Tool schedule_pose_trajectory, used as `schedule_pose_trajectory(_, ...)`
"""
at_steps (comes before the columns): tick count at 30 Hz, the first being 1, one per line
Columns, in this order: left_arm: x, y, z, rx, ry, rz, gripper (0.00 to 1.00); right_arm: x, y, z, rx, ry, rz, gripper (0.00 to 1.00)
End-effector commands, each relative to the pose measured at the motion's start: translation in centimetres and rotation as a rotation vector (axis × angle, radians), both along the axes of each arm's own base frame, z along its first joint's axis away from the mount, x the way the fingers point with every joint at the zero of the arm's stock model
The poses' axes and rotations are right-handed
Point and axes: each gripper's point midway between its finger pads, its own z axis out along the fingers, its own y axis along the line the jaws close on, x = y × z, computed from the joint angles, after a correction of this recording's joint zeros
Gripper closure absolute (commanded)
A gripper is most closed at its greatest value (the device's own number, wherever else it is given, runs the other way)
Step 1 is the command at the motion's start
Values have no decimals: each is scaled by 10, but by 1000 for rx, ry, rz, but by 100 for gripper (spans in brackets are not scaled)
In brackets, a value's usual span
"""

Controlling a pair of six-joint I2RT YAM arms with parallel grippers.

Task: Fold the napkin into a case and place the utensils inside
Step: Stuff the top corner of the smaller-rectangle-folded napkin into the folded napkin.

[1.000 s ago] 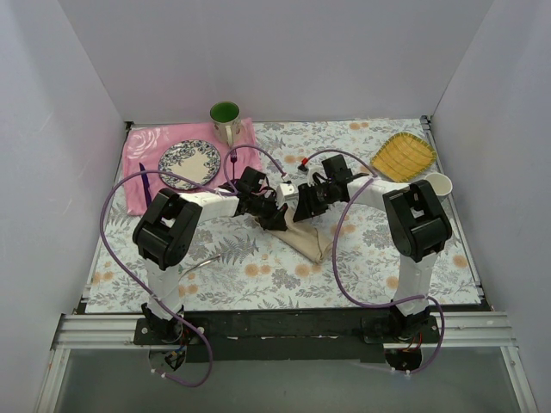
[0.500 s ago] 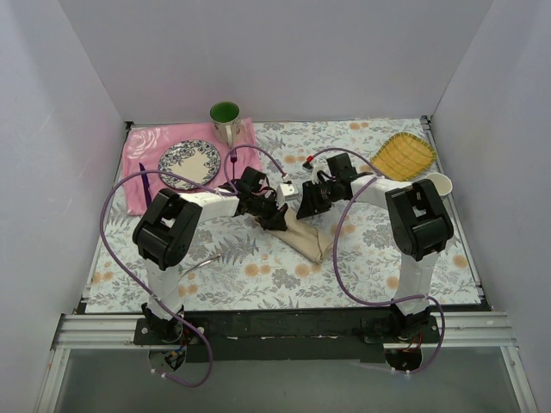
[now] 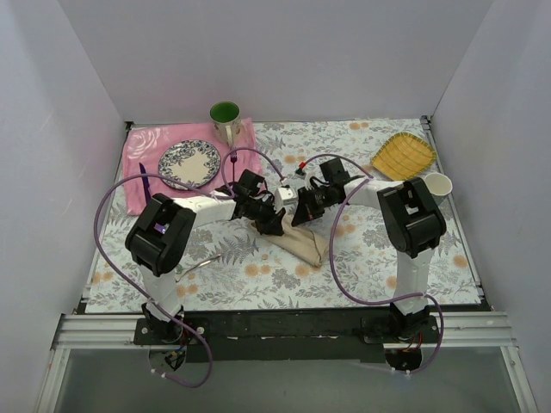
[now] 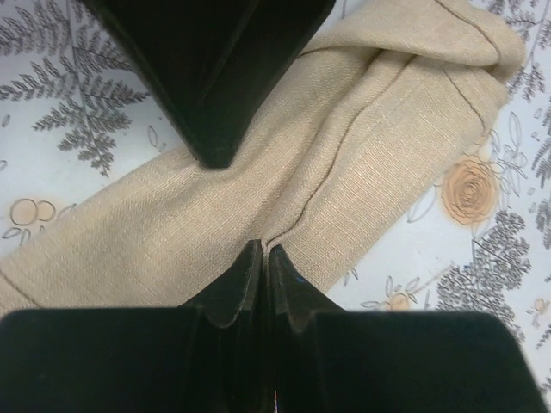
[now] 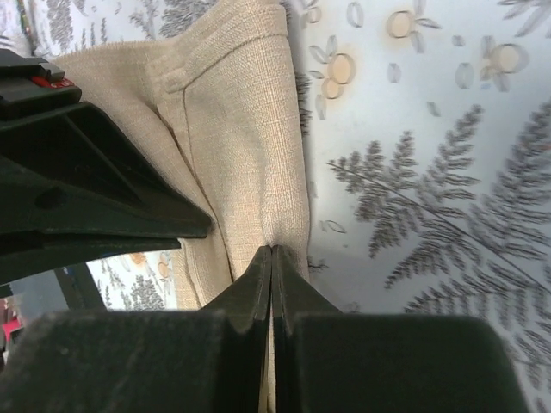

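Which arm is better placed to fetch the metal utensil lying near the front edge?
Probably the left: the slim metal utensil lies by its base. The left fingers and right fingers pinch the beige cloth napkin.

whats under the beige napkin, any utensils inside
Floral table cover shows around the napkin, pinched by left gripper and right gripper. Anything under or inside its folds is hidden.

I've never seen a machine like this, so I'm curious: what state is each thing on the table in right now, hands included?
napkin: folded into a narrow strip, lying flat.
left hand: shut, pinching the napkin's fold.
right hand: shut, pinching the napkin's edge.
mug: upright on the pink mat.
plate: flat on the pink mat, bare.
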Motion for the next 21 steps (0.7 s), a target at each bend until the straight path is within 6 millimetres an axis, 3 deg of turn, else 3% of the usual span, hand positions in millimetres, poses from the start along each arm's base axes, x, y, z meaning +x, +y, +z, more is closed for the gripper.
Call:
schedule_pose_trajectory(1,-17,-3,33,-29,-40,-20,100,-17,17,11,64,8,75,99)
schedule_pose_trajectory(10,-18,-5,33,-22,-50,-13,100,-38,23,9,70,13,120,99)
schedule_pose_trajectory(17,-13,-1,14,6,-82,-3,100,-38,24,9,72,27,122,99)
schedule_pose_trajectory(21,-12,5,10,2,-143,-2,100,-48,27,10,124,93,162,99)
